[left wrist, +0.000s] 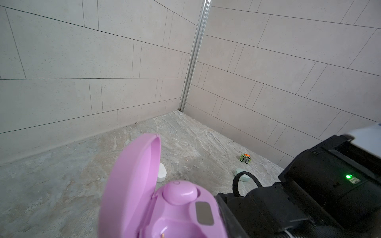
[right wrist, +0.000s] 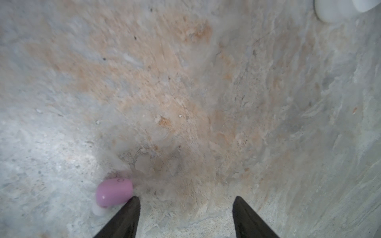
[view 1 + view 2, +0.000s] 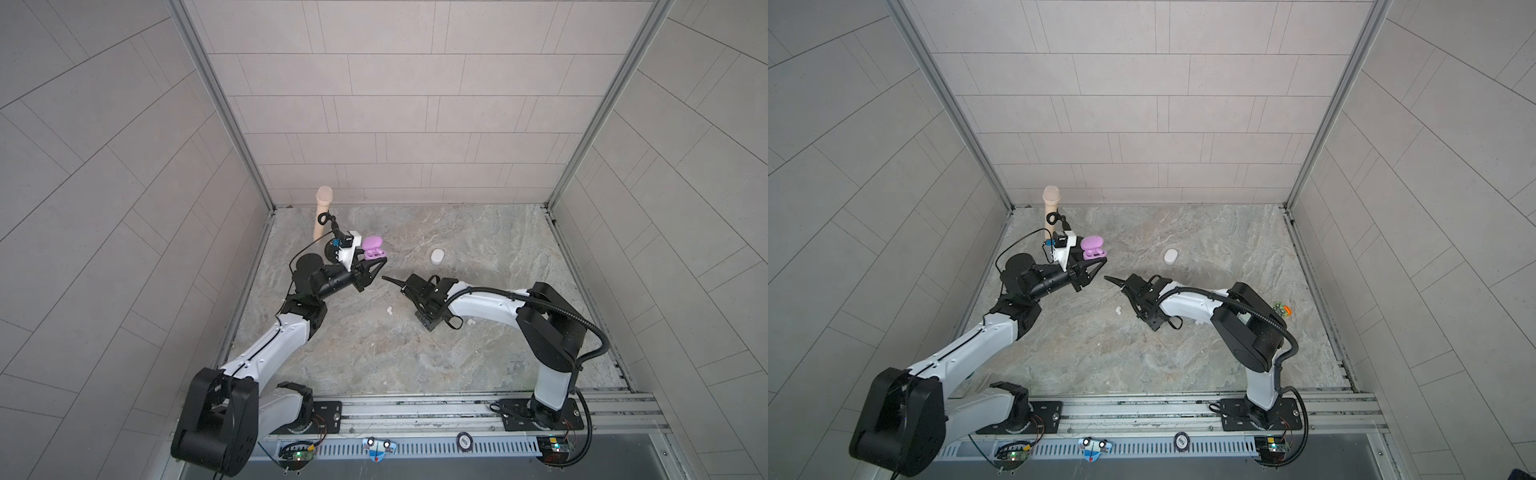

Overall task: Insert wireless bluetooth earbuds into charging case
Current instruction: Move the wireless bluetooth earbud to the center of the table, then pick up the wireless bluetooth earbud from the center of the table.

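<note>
A lilac charging case [image 3: 372, 249] [image 3: 1092, 248] stands open in both top views, with my left gripper [image 3: 376, 262] shut on its base. In the left wrist view its lid [image 1: 132, 181] is raised. One lilac earbud [image 1: 179, 192] sits in a socket, and the socket beside it is empty. A black finger [image 1: 226, 214] presses the case's side. My right gripper [image 2: 186, 198] is open just above the floor. A loose lilac earbud [image 2: 114, 191] lies outside one of its fingertips [image 2: 134, 203], not touching it. Two white earbuds [image 3: 390, 310] [image 3: 471, 322] lie on the floor.
A shut white case [image 3: 437, 256] [image 1: 161, 173] lies mid-floor. A mint case [image 1: 243, 175] and a green-orange toy car [image 3: 1282, 309] [image 1: 245, 158] sit near the right wall. A peach bottle [image 3: 323, 212] stands in the back left corner. Tiled walls enclose the stone floor [image 3: 478, 353].
</note>
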